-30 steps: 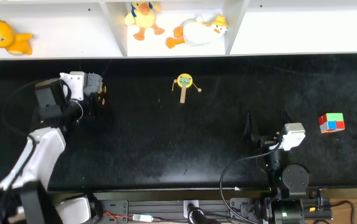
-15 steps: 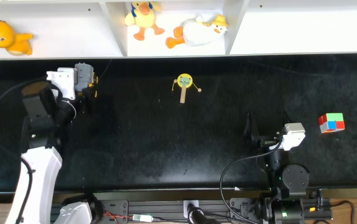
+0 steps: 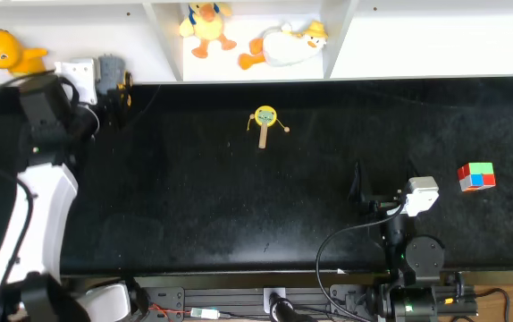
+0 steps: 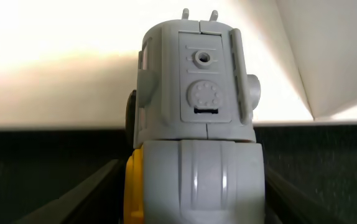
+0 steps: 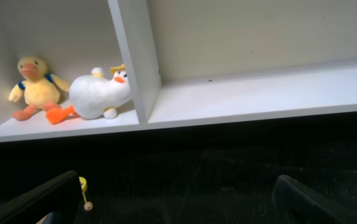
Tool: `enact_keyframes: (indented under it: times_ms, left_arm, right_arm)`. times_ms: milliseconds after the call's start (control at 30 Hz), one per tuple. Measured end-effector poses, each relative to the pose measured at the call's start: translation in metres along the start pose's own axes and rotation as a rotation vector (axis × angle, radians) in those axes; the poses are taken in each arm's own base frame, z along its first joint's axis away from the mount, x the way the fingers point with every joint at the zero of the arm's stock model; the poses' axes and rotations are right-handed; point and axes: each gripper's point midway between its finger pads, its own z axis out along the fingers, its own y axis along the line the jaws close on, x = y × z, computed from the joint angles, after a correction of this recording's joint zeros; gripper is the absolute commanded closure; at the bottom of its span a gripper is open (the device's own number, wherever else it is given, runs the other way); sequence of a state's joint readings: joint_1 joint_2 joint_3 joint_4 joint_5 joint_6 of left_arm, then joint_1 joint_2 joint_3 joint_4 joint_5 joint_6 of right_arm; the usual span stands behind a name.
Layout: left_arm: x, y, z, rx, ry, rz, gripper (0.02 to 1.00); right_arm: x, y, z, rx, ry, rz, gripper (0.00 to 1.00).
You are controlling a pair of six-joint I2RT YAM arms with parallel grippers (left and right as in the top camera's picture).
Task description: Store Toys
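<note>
From above, the left arm reaches up the tabletop's (image 3: pixel 194 206) left side to the front edge of the white shelf (image 3: pixel 417 54). Its left gripper (image 3: pixel 113 87) pinches a grey toy robot (image 3: pixel 112 69) right at the lip of the left compartment, where an orange duck (image 3: pixel 11 52) sits farther left. The middle compartment holds a yellow plush duck (image 3: pixel 207 22) and a white plush duck (image 3: pixel 283 45), which lies on its side. A small rattle drum (image 3: pixel 264 121) lies on the tabletop below that compartment. A colour cube (image 3: pixel 476 176) rests near the right edge. The right gripper (image 3: pixel 357 183) sits high over the tabletop near its arm's base, well apart from both toys.

In the left wrist view, the toy robot stands upright between the two dark fingers (image 4: pixel 88 193), its grey back and a yellow part visible, with the white shelf interior behind it.

In the right wrist view, the gripper's fingers are spread wide and hold nothing. The two plush ducks lie beyond a shelf divider (image 5: pixel 135 59), and the rattle drum is just beside one finger.
</note>
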State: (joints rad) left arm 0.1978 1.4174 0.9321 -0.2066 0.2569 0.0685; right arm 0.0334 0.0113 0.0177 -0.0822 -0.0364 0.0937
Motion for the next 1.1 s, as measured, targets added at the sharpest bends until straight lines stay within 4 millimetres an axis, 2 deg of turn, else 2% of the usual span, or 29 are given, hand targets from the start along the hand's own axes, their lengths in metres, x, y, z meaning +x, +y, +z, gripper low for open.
enact_keyframes:
  times_ms: [367,767,800,933,1100]
  left_arm:
    - [-0.026,0.012,0.04,0.002,0.037,-0.02,0.61]
    - [-0.037,0.02,0.067,0.003,0.019,-0.034,0.601]
    - [-0.038,0.02,0.067,0.004,0.018,-0.036,0.549]
    - [-0.038,0.02,0.068,0.004,0.018,-0.042,0.023]
    - [-0.036,0.02,0.068,0.005,0.027,-0.051,0.02]
  right_arm:
    - [0.0,0.0,0.0,0.0,0.0,0.0,0.005]
    - [0.0,0.0,0.0,0.0,0.0,0.0,0.005]
    - [0.0,0.0,0.0,0.0,0.0,0.0,0.005]
    - [0.0,0.0,0.0,0.0,0.0,0.0,0.005]
    - [0.0,0.0,0.0,0.0,0.0,0.0,0.005]
